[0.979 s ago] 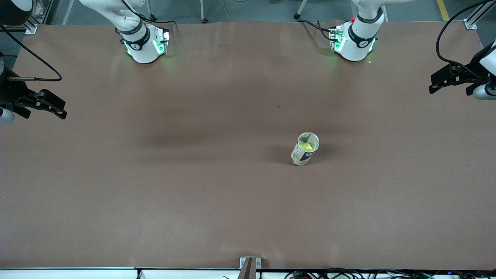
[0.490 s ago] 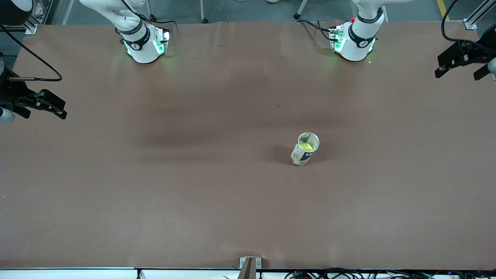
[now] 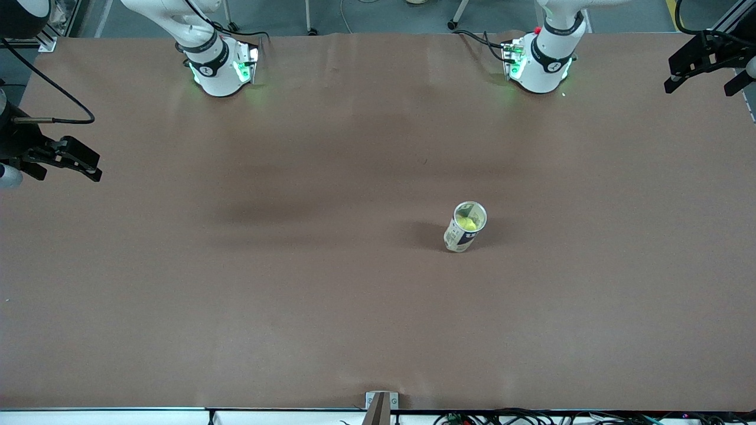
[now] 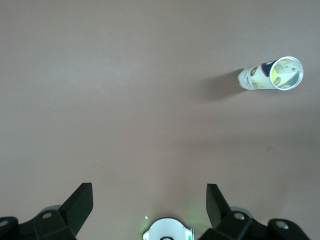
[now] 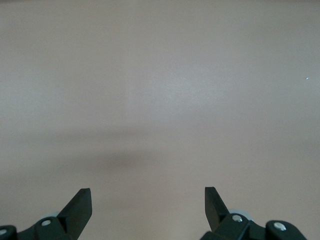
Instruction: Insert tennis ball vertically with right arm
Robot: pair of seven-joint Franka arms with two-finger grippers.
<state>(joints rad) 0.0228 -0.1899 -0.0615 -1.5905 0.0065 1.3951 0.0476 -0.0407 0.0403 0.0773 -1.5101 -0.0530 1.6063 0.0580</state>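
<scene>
The left gripper (image 3: 706, 62) has drawn back to the tabletop (image 3: 236, 295) corner, spread and empty like the right gripper (image 3: 62, 159); the tennis ball (image 3: 468, 224) apparently sits inside the upright can (image 3: 465, 228), mid-table

Two white arm bases (image 3: 221, 71) carry black collar bands and green indicator lights. Black cables (image 3: 53, 100) trail to black, angular two-finger grippers (image 3: 71, 159) with small silver screws (image 5: 234, 218).

L gripper (image 3: 709, 62) & R gripper (image 3: 65, 159) raised at table ends, jaws wide.
</scene>
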